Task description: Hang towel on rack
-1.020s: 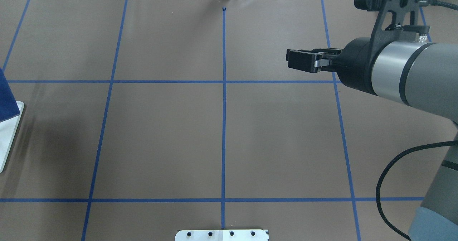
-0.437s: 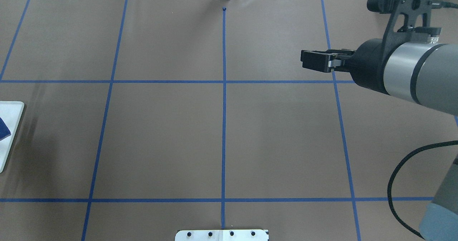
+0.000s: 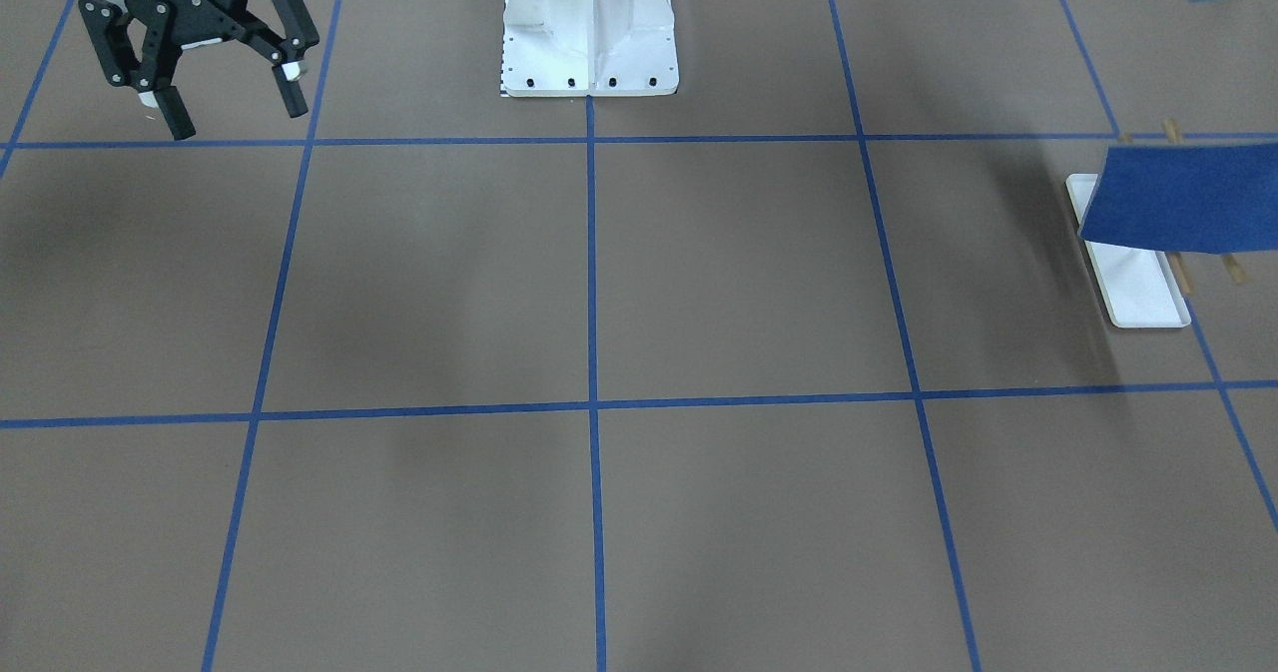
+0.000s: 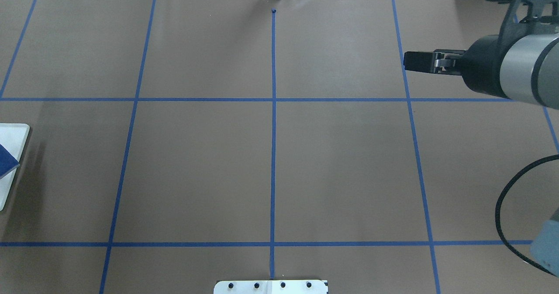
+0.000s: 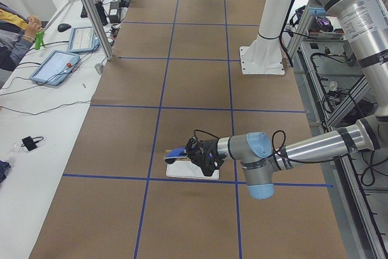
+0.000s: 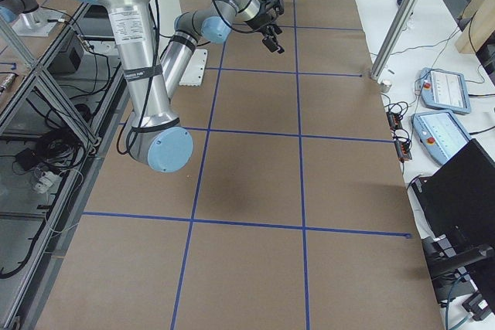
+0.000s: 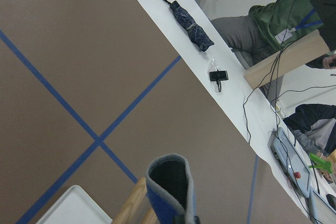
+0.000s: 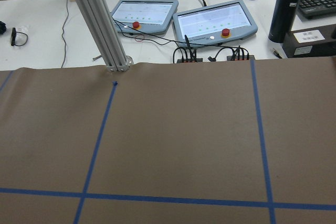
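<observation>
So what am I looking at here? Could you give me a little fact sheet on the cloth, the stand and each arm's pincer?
Towel: blue, spread across the rack's wooden bars
Rack: flat white tray base, on the robot's left side
Left pincer: right at the towel; shut on its edge
Right pincer: open, empty, raised, far from the rack

The only legible lettering is the brand name ROBOTIQ, in white capitals on the black body of the right claw (image 3: 237,111), in the front-facing view.
</observation>
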`<state>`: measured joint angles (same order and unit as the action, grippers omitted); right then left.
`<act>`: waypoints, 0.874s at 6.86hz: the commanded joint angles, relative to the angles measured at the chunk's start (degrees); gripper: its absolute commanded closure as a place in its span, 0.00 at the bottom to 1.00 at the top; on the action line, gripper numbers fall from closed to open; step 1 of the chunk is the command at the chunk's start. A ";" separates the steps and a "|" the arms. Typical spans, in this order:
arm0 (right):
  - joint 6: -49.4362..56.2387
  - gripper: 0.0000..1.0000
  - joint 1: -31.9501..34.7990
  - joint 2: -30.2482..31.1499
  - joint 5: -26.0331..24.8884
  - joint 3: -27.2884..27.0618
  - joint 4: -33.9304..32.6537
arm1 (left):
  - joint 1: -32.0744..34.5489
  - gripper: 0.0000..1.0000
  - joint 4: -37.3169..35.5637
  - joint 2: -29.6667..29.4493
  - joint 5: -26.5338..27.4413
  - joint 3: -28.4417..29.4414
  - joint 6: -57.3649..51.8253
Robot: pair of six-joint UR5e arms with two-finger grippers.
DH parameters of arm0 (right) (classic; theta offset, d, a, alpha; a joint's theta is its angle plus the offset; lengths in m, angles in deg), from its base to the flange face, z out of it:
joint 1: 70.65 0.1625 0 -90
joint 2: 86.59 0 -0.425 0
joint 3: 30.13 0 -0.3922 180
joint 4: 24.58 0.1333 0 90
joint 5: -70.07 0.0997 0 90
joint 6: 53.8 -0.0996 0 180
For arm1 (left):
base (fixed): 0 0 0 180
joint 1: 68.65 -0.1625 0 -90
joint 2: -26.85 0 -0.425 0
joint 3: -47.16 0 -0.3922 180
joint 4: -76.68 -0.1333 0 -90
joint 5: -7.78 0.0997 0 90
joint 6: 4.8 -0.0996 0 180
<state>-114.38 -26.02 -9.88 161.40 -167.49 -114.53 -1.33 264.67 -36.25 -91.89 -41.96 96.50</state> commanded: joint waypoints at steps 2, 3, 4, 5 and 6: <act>13.87 0.00 8.17 0.19 7.01 1.65 -10.14 | 0.18 1.00 0.53 -0.62 -0.09 4.99 -0.23; 14.18 0.00 8.71 0.01 7.63 2.27 -10.16 | 0.62 1.00 1.58 0.34 0.00 5.53 -0.14; 14.27 0.00 8.98 -0.16 7.64 2.45 -10.07 | 0.88 1.00 3.42 0.78 0.00 7.79 -0.05; 14.27 0.00 9.15 -0.43 7.64 2.54 -10.16 | 1.06 1.00 6.83 1.74 0.43 9.47 -0.05; 14.27 0.00 9.16 -0.52 7.64 2.45 -10.07 | 0.97 0.87 6.78 1.67 0.44 9.75 -0.05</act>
<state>-100.19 -16.98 -10.23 169.00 -165.05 -124.61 -0.39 270.31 -34.87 -91.57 -33.13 96.43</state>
